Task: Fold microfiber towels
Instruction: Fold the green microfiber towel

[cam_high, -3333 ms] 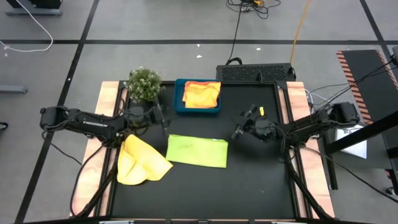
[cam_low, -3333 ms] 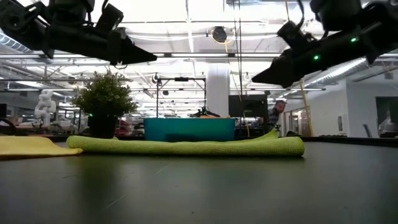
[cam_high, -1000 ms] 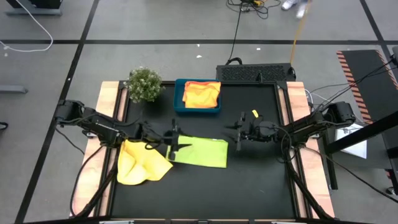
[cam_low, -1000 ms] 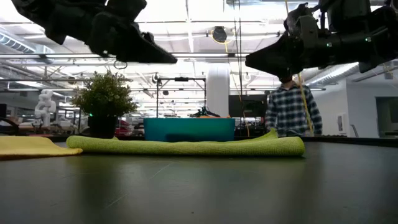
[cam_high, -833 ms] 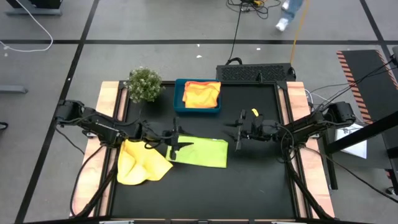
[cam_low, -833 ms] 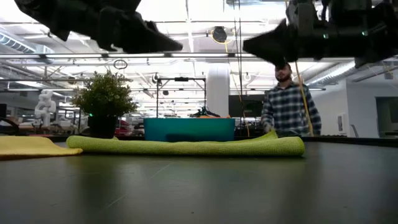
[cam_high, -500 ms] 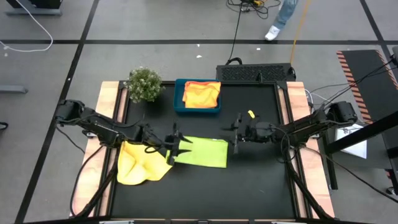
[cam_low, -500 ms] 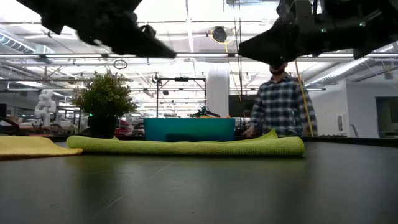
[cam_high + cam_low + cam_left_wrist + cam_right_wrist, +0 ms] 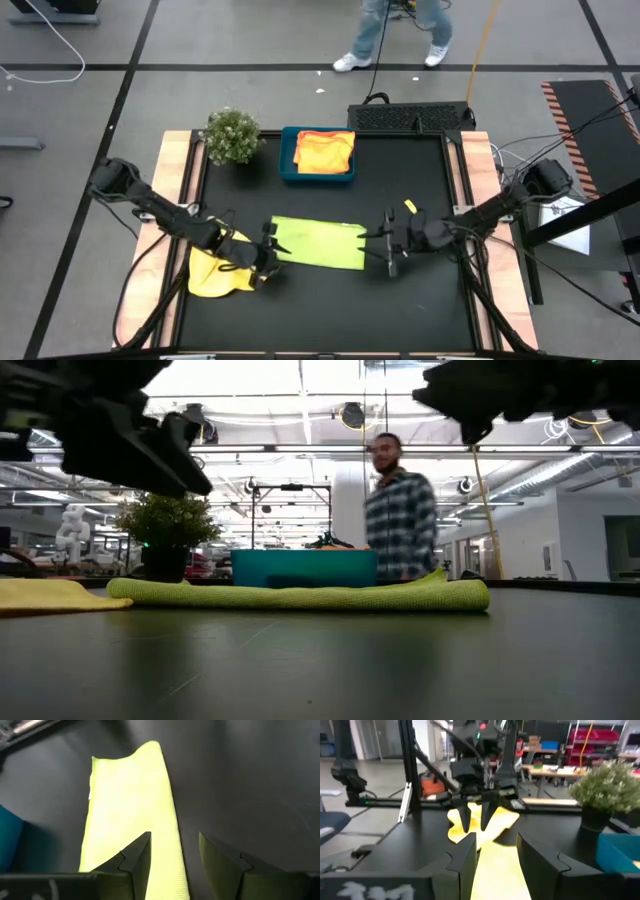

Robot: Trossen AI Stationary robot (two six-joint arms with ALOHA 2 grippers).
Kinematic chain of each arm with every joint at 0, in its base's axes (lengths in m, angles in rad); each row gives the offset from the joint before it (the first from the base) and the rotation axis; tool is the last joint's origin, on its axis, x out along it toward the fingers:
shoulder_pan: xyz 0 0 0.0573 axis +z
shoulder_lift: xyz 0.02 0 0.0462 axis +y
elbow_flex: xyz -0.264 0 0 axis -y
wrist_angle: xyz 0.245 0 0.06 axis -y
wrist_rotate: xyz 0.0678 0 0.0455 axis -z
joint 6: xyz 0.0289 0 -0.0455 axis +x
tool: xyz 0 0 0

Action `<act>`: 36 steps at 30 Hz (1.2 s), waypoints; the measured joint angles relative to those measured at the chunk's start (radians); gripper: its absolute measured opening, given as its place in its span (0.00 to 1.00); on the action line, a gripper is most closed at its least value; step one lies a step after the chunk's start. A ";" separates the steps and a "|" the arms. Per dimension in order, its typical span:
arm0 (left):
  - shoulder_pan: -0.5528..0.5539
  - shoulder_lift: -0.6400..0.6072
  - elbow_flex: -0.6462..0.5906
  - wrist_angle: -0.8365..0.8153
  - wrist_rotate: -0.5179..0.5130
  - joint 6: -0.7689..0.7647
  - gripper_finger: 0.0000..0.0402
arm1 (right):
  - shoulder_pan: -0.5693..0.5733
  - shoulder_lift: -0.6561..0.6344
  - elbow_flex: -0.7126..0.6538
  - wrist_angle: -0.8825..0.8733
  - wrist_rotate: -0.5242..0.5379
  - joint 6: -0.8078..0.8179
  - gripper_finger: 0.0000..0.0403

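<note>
A lime green towel (image 9: 319, 243), folded to a strip, lies mid-bench. The left gripper (image 9: 268, 251) and right gripper (image 9: 388, 243) hover at its short ends, jaws spread. Uneven pinches could drag the fold askew.

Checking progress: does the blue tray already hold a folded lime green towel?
No. The blue tray holds only orange-yellow towels; the lime green towel lies on the table.
</note>
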 joint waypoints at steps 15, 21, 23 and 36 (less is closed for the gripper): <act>-0.070 0.000 -0.001 -0.059 -0.117 -0.093 0.42 | 0.094 0.072 0.243 -0.552 0.218 0.134 0.33; -0.070 0.011 -0.014 -0.125 -0.012 -0.176 0.42 | 0.066 0.234 0.419 -0.767 0.217 0.166 0.33; -0.081 0.014 -0.017 -0.149 -0.010 -0.192 0.42 | 0.047 0.277 0.463 -0.793 0.196 0.165 0.33; -0.040 0.222 0.032 -0.006 -0.008 -0.128 0.42 | 0.022 0.328 0.510 -0.951 0.148 0.323 0.33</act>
